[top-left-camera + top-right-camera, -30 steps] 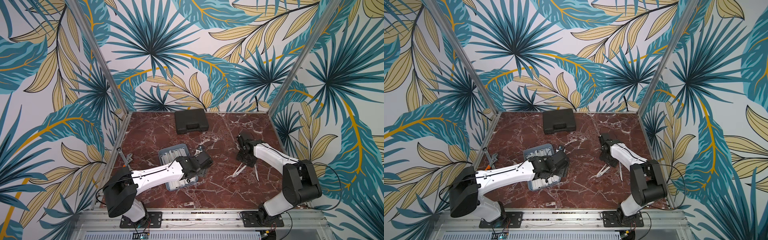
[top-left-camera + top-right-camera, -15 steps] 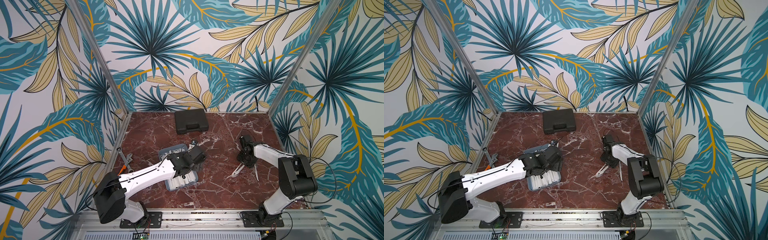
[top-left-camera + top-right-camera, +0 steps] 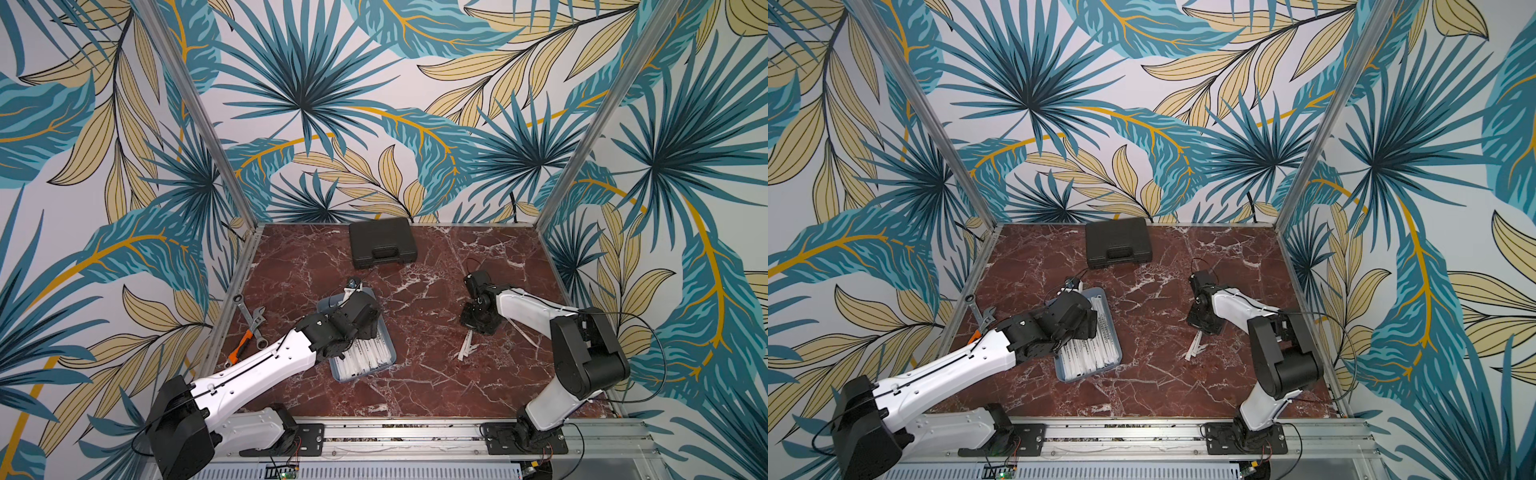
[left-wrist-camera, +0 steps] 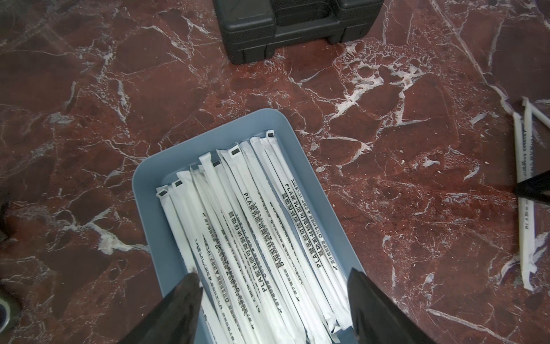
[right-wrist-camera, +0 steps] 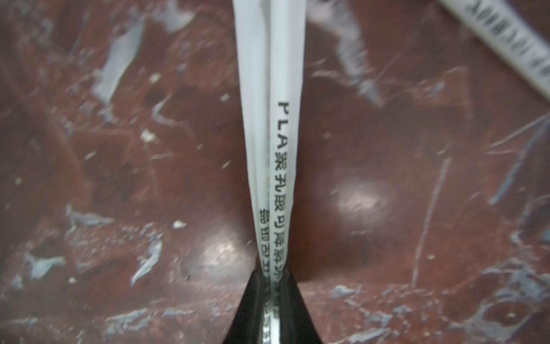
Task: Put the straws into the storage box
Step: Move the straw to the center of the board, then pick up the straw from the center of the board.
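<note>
We find the storage box (image 3: 362, 375) near the middle of the red marble table (image 3: 415, 386), on the left arm's side. Most of the straws (image 4: 253, 223) lie lengthwise inside it in an overlapping layer. The left gripper (image 4: 273, 274) hangs over the box with its jaws wide apart, spanning nearly the width of the stack, and nothing is clamped between them. The right gripper (image 5: 272, 278) sits low at the table, well apart from the box, with its jaws pinched tight on two straws (image 5: 269, 149) lying side by side. In a top view their free ends (image 3: 467, 351) project from under the gripper toward the robot's base. One more straw (image 5: 506, 44) lies loose on the marble nearby. A black case (image 3: 382, 243) rests at the back edge, and wrenches (image 3: 254, 322) lie along the left edge.
</note>
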